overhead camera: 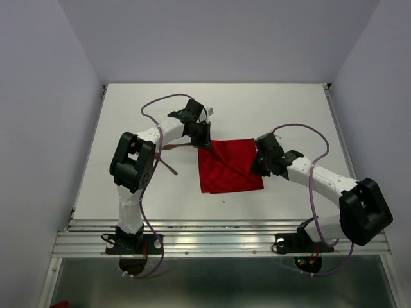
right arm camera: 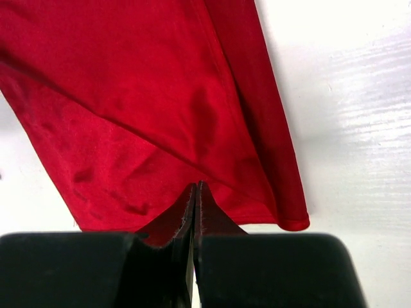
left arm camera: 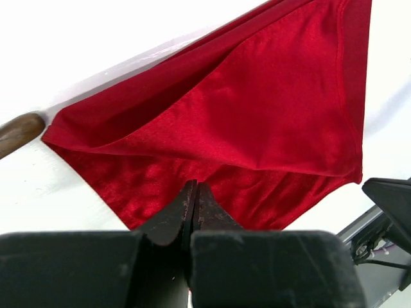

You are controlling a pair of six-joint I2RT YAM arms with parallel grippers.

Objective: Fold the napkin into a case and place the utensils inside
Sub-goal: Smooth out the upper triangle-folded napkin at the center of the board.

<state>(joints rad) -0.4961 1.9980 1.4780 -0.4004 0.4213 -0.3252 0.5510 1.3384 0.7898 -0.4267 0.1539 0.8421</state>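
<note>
The napkin [overhead camera: 228, 168] is laid on the tabletop [overhead camera: 289, 109] between the arms. Its left corner is free under the closed left hand [overhead camera: 206, 145], its right edge under the closed right hand [overhead camera: 257, 161]. The utensils [overhead camera: 169, 147] are seen nearer the left hand.

A thin strip at the far edge of the bench [overhead camera: 282, 106] lies open from wall to wall, and so does the near strip in front of the napkin [overhead camera: 228, 170]. The middle is crowded. The left claw [overhead camera: 204, 142] blocks the napkin's far left corner and the right claw [overhead camera: 260, 163] its right edge, both shut above the cloth. Left of the napkin, the two utensils [overhead camera: 174, 147] lie beside and partly under the left arm [overhead camera: 157, 136], which bars a straight drop onto them. The right arm [overhead camera: 321, 179] spans the near right corner.
</note>
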